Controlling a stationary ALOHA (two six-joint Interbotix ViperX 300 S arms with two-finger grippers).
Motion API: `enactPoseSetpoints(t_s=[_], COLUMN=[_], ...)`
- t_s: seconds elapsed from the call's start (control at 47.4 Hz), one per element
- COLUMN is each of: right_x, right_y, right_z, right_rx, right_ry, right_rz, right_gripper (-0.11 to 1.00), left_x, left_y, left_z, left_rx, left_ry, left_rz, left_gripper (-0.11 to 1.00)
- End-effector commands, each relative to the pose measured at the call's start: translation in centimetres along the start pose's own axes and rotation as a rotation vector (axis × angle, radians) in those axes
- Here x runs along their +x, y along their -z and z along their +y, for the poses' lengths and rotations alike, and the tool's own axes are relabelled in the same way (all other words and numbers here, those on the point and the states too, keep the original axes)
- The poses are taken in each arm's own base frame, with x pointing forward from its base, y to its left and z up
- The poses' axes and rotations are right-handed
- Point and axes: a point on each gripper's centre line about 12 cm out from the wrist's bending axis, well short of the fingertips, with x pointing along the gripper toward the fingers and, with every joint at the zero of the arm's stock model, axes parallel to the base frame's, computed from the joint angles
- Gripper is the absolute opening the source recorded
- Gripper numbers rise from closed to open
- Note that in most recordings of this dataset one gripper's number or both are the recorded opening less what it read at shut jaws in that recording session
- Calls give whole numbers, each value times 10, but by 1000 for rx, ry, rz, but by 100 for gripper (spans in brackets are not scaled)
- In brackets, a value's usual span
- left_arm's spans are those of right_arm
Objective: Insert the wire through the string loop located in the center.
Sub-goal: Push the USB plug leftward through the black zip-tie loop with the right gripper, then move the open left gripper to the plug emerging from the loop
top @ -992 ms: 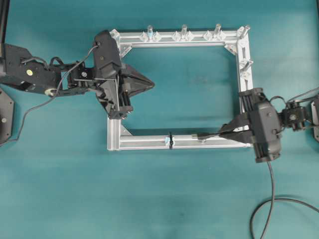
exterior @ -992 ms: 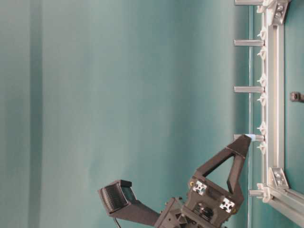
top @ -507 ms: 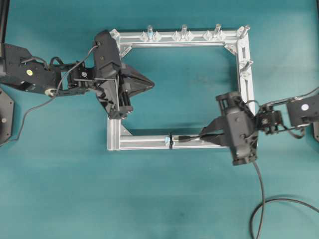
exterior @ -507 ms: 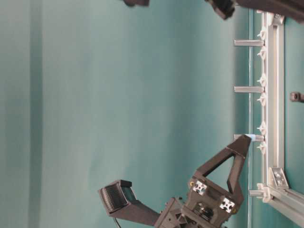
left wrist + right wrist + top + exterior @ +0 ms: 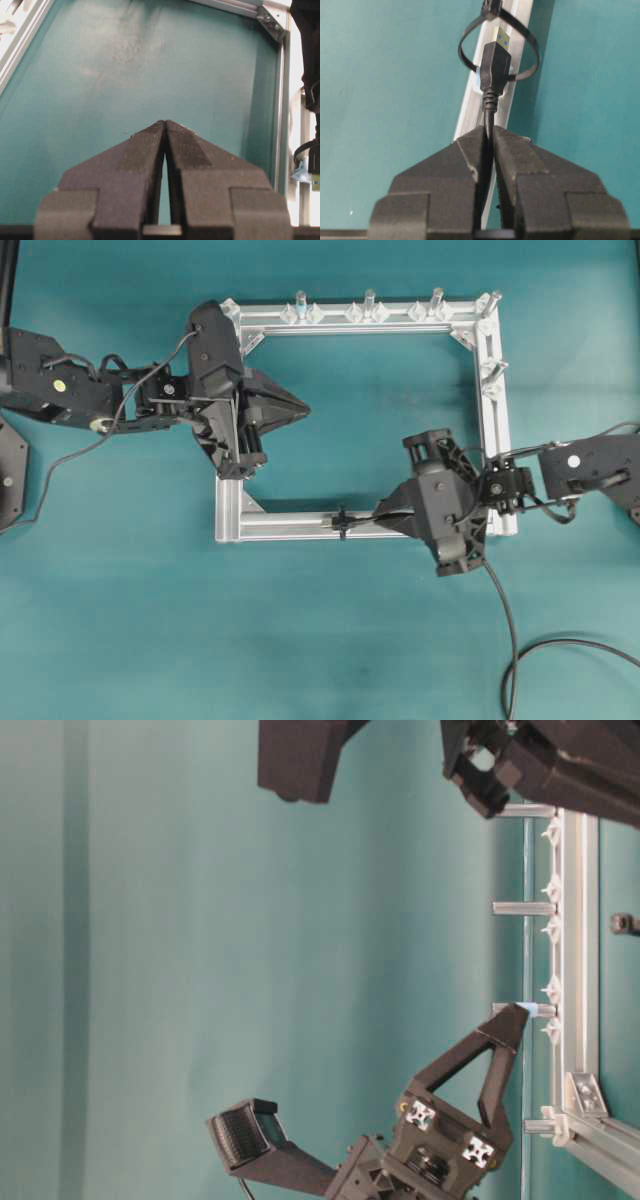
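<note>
A square aluminium frame (image 5: 489,430) lies flat on a teal table (image 5: 330,640), and inside it there is only bare teal surface. Short silver pegs (image 5: 369,302) stand along its 12 o'clock bar, and two more at the top of the 3 o'clock bar. The loop (image 5: 341,522) sits on the 6 o'clock bar, near its middle; in the right wrist view it is a thin black ring (image 5: 470,30) standing up around the silver bar (image 5: 470,107). The right gripper (image 5: 384,515) comes from 3 o'clock over this bar, with its fingers (image 5: 470,150) clamped on the wire (image 5: 488,117) just behind the plug. The plug (image 5: 495,62) points toward 12 o'clock in that view, and its gold tip (image 5: 500,36) is at the ring's opening; I cannot tell if it has passed through. From overhead, the tip is just beside the loop on its 9 o'clock side. The rest of the wire (image 5: 505,620) runs from the gripper toward 6 o'clock and curls on the table at 5 o'clock. The left gripper (image 5: 300,407) is at 10 o'clock, over the frame's inside, with its fingers (image 5: 145,150) pressed together at the tips and holding nothing. The table-level view shows a plain teal backdrop (image 5: 200,940) behind the frame.
</note>
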Motion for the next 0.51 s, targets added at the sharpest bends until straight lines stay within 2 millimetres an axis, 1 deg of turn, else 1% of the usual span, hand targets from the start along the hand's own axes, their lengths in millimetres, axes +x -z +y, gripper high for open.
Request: enactPoseSetpoints(t_s=[0.0,0.486], right_x=[0,12], right_y=[-15,-23], right_z=[-2,-8], right_rx=[-1,9], right_ry=[3,17], right_rz=[-43,-51], right_gripper=[7,7], left_x=[-3,-3], left_y=[-15,-15], left_z=[-4,-4], left_rx=[2,3], left_ry=[11,11], left_rz=[-45,-45], left_gripper=[0,0])
